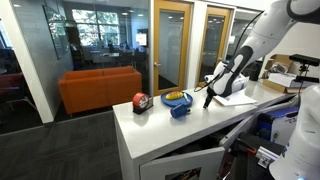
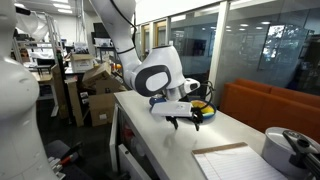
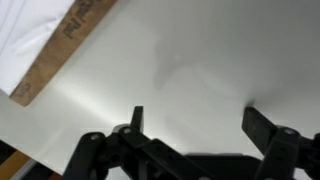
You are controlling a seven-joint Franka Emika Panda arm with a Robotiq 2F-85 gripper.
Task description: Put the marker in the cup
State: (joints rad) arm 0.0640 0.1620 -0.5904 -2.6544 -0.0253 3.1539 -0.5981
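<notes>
Gripper [image 1: 209, 99] hangs over the table [image 1: 160, 128], jaws spread wide, nothing between them. The marker? I can't pick it out anywhere. The cup [image 1: 181, 111] sits mid-frame, just left of the gripper. Best bet: find the marker first, then straddle it squarely before closing.

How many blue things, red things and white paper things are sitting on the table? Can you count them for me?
Blue: 2, the cup and the plate
Red and black: 1, the round object
White: 1, the sheet of paper
Total: 4
</notes>
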